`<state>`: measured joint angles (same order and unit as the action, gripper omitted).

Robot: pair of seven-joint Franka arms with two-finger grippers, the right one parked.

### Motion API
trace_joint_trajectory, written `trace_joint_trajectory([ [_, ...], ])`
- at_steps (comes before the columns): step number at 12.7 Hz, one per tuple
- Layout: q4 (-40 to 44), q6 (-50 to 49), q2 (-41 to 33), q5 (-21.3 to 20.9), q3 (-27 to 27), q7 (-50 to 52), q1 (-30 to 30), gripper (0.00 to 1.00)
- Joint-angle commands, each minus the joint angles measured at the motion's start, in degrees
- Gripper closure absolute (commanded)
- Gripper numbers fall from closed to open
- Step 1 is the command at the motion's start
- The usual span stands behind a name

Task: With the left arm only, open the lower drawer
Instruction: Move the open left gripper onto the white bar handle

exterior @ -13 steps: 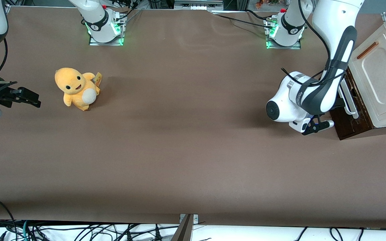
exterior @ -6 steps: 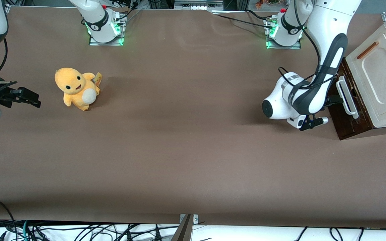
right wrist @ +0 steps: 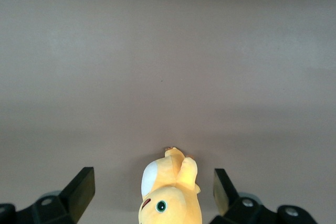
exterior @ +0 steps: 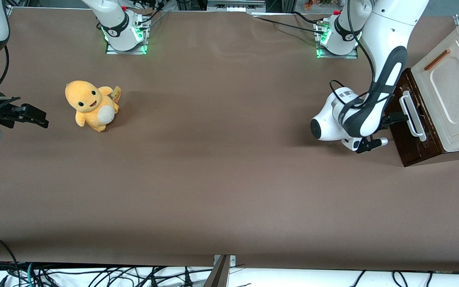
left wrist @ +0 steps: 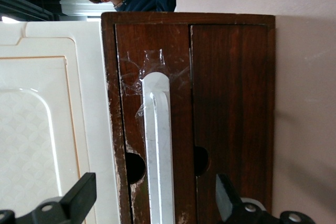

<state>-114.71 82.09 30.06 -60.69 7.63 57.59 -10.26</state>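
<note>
two fingers, spread wide, nothing held between them: in the wrist view one fingertip point(left wrist: 79, 199) sits over the cream panel point(left wrist: 37, 129) and the other over the dark wood, with the white bar handle point(left wrist: 159, 150) running straight through the gap between them. the left arm point(exterior: 385, 79) has its gripper point(exterior: 397, 118) parked just in front of the lower drawer point(exterior: 407, 131), at the working arm's end of the table, close to the handle point(exterior: 412, 115) but not touching it as far as i can tell. the drawer looks shut, front flush with the cabinet point(exterior: 448, 99), no pale inside showing. key relation: the handle's long axis runs crosswise to the line between the fingertips, so the opening direction already suits a pinch across the bar. the bar lies ahead of the fingers, along the approach axis, and sits roughly midway between them, slightly nearer the wood-side finger by my read. judgement: next step is a short advance until the pads straddle the bar, then close, then pull straight back away from the cabinet face. risk is the cream-side finger catching the panel edge, since the bar sits close to it. yellow plush toy point(exterior: 91, 105) is well apart toward the parked arm's end, irrelevant here.
</note>
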Motion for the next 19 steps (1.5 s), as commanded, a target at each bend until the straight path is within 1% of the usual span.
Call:
trace_joint_trajectory([
  [1,-1.74,-0.87,0.26,-2.76,0.28,1.39,0.33,0.00],
  [3,-2.62,-1.84,1.31,-4.34,0.20,3.31,0.51,0.00],
  [5,-3.58,-2.10,1.93,-4.61,0.11,4.55,0.51,0.00],
  [11,-3.77,-2.11,1.76,-5.49,-0.24,4.55,1.91,0.00],
  [15,-3.76,-2.11,1.67,-7.24,-0.24,4.55,2.88,0.00],
  [19,-3.76,-2.11,1.93,-8.03,-0.59,4.55,3.23,0.00],
])
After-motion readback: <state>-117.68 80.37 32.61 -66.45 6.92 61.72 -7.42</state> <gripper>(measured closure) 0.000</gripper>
